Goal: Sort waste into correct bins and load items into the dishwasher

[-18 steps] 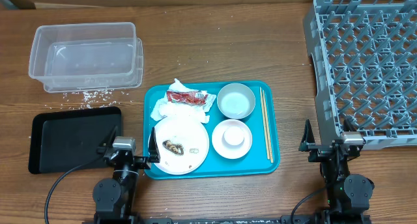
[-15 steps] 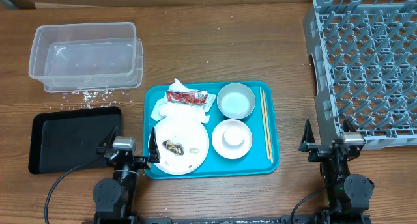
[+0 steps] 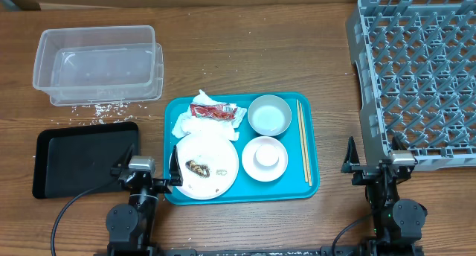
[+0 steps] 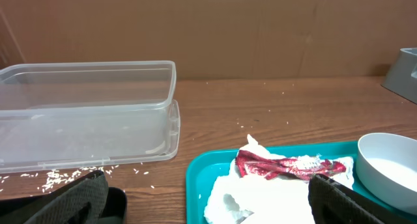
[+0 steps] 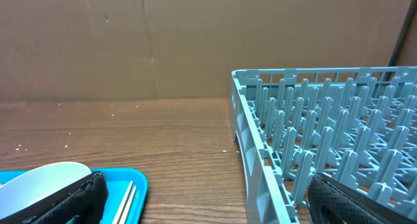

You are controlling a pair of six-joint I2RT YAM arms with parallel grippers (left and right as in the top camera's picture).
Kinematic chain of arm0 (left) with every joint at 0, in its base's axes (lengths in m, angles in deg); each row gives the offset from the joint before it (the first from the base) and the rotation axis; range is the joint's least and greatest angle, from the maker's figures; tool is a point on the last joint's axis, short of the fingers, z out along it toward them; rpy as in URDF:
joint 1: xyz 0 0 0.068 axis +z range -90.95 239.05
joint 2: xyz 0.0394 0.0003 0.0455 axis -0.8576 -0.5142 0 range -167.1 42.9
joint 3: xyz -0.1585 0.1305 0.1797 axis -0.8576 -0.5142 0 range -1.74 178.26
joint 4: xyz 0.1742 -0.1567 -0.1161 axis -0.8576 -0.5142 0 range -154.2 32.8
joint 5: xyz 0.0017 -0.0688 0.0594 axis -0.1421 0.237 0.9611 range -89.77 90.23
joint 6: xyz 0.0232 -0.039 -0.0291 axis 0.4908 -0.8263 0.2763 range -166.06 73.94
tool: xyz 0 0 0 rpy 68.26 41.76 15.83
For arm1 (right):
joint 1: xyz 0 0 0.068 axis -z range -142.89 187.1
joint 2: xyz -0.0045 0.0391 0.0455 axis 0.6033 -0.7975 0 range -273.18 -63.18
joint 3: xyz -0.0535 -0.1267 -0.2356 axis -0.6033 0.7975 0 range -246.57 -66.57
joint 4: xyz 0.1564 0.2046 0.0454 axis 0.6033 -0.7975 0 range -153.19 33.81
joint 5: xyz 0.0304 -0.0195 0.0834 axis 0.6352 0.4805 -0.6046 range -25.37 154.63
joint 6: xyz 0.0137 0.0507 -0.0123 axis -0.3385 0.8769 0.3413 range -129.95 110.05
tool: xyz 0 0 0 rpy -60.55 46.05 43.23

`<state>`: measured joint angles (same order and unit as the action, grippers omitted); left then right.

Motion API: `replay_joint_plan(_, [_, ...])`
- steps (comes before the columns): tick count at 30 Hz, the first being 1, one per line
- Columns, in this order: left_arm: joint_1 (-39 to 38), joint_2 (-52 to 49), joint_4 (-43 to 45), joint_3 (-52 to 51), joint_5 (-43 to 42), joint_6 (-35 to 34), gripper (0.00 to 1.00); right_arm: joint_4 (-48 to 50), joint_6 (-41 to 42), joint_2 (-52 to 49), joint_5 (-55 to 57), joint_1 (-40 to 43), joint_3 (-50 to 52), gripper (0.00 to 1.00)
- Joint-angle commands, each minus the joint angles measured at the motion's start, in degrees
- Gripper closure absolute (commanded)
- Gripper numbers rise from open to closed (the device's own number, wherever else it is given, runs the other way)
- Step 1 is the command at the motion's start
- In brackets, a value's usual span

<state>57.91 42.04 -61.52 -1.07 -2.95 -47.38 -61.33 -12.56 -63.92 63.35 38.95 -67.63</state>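
Observation:
A teal tray (image 3: 311, 183) holds a white plate (image 3: 216, 148) with a brown lump (image 3: 198, 167) and scraps, a crumpled white napkin (image 3: 183, 123) with a red wrapper (image 3: 211, 111), two white bowls (image 3: 268, 115) (image 3: 265, 158) and wooden chopsticks (image 3: 303, 141). The clear tub (image 3: 99, 65) stands at the back left, the black tray (image 3: 83, 158) at the front left. The grey dish rack (image 3: 416, 77) is at the right. My left gripper (image 3: 145, 176) is open and empty at the teal tray's front left corner. My right gripper (image 3: 375, 165) is open and empty by the rack's front corner. The wrapper (image 4: 287, 167) shows in the left wrist view.
Loose rice grains (image 3: 97, 107) lie on the wooden table in front of the tub. A cardboard wall stands behind the table. The rack's near wall (image 5: 260, 178) is close to the right gripper.

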Motion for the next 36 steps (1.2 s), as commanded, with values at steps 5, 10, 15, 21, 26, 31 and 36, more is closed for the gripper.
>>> replay_joint_plan(5, [-0.2,0.6,0.0,-0.4,0.6,-0.5,0.00,0.3,-0.2,0.6,-0.3,0.0,0.6,0.00])
replay_joint_plan(10, [-0.2,0.6,0.0,-0.4,0.6,-0.5,0.00,0.3,-0.2,0.6,-0.3,0.0,0.6,0.00])
replay_joint_plan(15, [-0.2,0.6,0.0,-0.4,0.6,-0.5,0.00,0.3,-0.2,0.6,-0.3,0.0,0.6,0.00])
replay_joint_plan(21, [-0.2,0.6,0.0,-0.4,0.6,-0.5,0.00,0.3,-0.2,0.6,-0.3,0.0,0.6,0.00])
replay_joint_plan(26, [-0.2,0.6,0.0,-0.4,0.6,-0.5,0.00,0.3,-0.2,0.6,-0.3,0.0,0.6,0.00])
replay_joint_plan(31, [-0.2,0.6,0.0,-0.4,0.6,-0.5,0.00,0.3,-0.2,0.6,-0.2,0.0,0.6,0.00])
replay_joint_plan(36, [-0.2,0.6,0.0,-0.4,0.6,-0.5,0.00,4.1,7.4,0.6,-13.3,0.0,0.6,0.00])
